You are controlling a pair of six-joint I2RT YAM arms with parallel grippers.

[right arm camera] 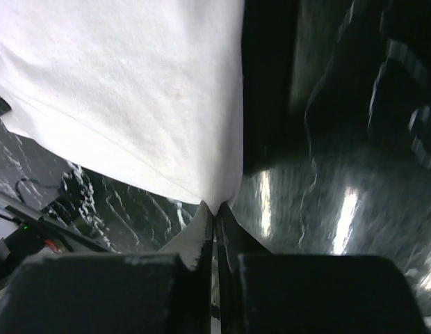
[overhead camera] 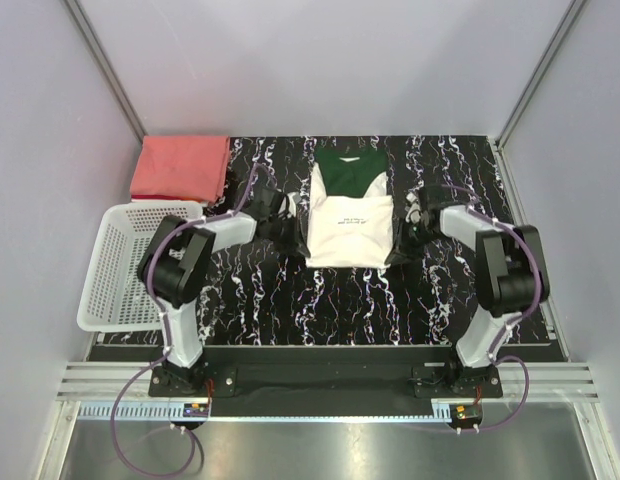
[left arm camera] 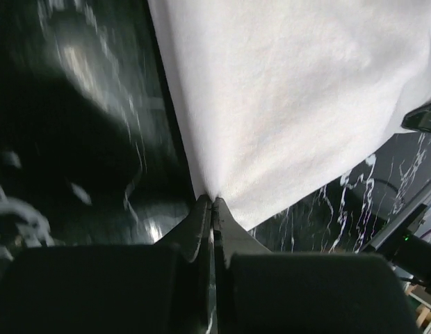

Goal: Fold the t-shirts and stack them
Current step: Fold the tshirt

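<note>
Black marbled tabletop (overhead camera: 320, 300), grey walls (overhead camera: 320, 70) close on three sides.

We have the left gripper (left arm camera: 213, 203) with its jaws pressed together on a pinch of the cream-white t-shirt (overhead camera: 350, 225), at its left edge low down. The right gripper (right arm camera: 215, 210) does the same on the right edge, jaws closed on cloth. In both wrist views the fabric fans out from the pinch in shallow creases, with no gap visible between the fingertips.

Cloth is a soft matte knit, and a stitched hem line shows in the right wrist view. The shirt reads as a narrow upright rectangle. It has a dark green collar and shoulders at the far end and dark lettering mid-chest. It sits centred between the two arms, with one gripper at each side of it.

For room to move, we see a strip of marble between the shirt's near hem and the arm bases. On the far side the collar sits close to the back edge of the table. The right arm runs near the right wall.

The salmon-red t-shirt (overhead camera: 180, 167) is folded into a flat square in the far-left corner, well apart from both grippers. The white mesh basket (overhead camera: 115, 265) is rigid plastic lattice, just beside that shirt on the near side. It overhangs the table's left edge beside the left arm.
</note>
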